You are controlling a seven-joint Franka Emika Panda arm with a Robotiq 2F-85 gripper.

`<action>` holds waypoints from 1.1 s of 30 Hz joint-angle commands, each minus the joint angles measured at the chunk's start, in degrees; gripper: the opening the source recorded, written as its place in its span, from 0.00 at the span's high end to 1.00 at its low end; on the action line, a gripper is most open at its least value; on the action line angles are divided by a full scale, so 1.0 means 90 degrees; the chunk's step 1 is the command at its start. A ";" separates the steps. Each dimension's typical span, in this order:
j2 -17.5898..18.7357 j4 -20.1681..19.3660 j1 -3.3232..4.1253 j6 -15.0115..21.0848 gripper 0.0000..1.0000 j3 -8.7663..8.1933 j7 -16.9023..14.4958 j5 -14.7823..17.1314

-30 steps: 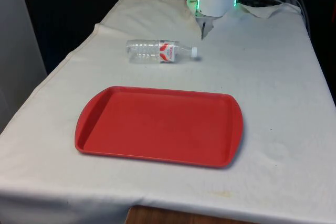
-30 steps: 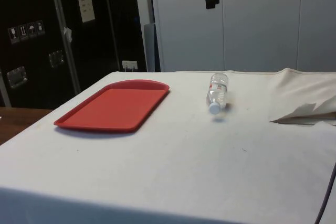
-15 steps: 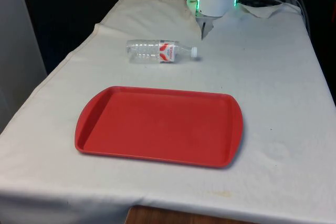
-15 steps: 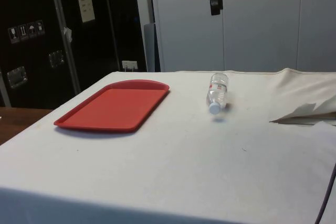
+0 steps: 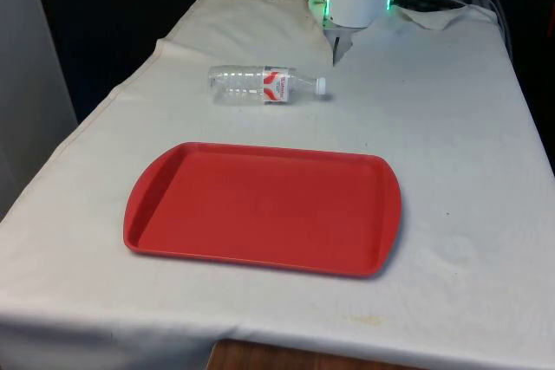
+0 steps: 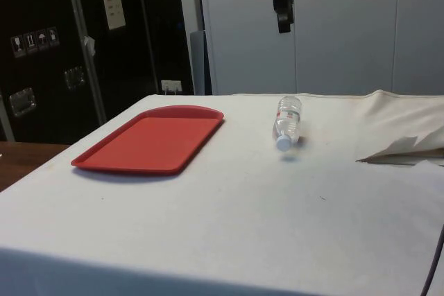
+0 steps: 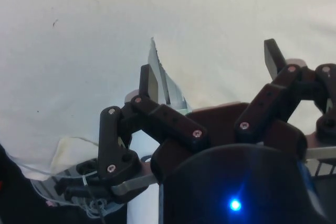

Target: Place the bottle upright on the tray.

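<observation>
Reaching is the step in hand. Bottle point(image 5: 264, 85) lies on its side on the worktop point(image 5: 451, 153), beyond the far edge of the empty red tray point(image 5: 260, 207), cap toward the front view's right. Claw point(image 6: 282, 6) hangs high above it, spread and empty. Next: descend, straddle the body, close, then stand it up on the tray.

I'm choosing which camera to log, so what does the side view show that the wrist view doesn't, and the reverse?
Side view alone: the bottle lying on its side on the cloth, the red tray apart from it, and the gripper high above the bottle.
Wrist view alone: the gripper's fingers spread apart, nothing between them.
Both: the white cloth.
</observation>
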 commanded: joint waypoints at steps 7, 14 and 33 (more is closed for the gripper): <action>0.0115 -0.0140 -0.0019 0.0286 0.00 -0.0038 -0.0006 -0.0134; 0.0242 -0.0242 -0.0019 0.0497 0.00 -0.0070 0.0000 -0.0204; 0.0395 -0.0395 -0.0038 0.1146 0.00 -0.0293 0.0006 -0.0433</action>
